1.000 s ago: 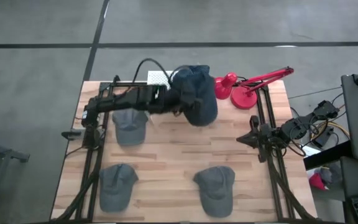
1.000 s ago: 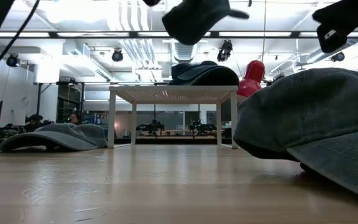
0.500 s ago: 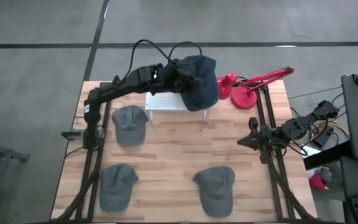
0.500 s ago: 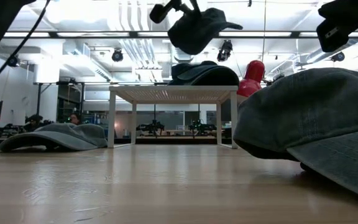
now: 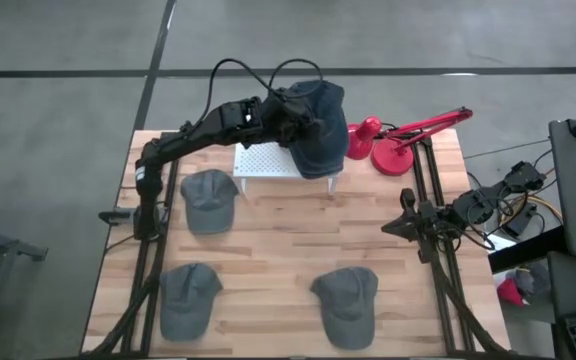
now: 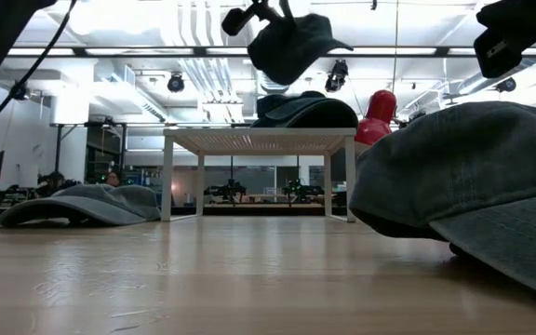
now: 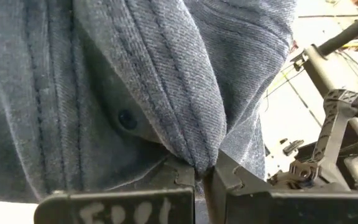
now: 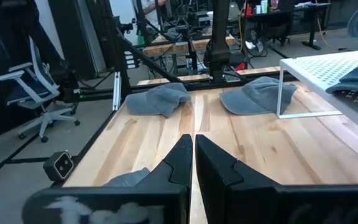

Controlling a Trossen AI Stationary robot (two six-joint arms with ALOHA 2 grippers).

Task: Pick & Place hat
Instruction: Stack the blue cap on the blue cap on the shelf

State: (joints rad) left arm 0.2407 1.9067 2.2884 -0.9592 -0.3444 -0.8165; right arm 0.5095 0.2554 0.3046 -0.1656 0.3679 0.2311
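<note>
A dark blue denim hat (image 5: 318, 125) hangs from my left gripper (image 5: 286, 112) above the white rack (image 5: 265, 162) at the table's far side; in the low view the hat (image 6: 291, 46) floats above the rack (image 6: 259, 140). A second dark hat (image 6: 305, 110) rests on the rack top. My left gripper (image 7: 204, 171) is shut on the held hat. My right gripper (image 8: 193, 155) waits shut by the table's right edge (image 5: 405, 222), touching nothing. My left gripper pinches a stitched fold of the hat's cloth (image 7: 197, 146) between its two fingers, several layers bunched together. The hat is lifted clear and hangs below and beside the fingers, above the rack.
Three grey hats lie on the table: one left of the rack (image 5: 208, 200), one near left (image 5: 188, 300), one near right (image 5: 346, 303). A red desk lamp (image 5: 388, 140) stands right of the rack. Bare wood lies in the table's middle.
My left gripper has carried the hat toward the table's far edge, from in front of the rack to above it, and has stayed shut on it. Over the last half second it has barely moved.
</note>
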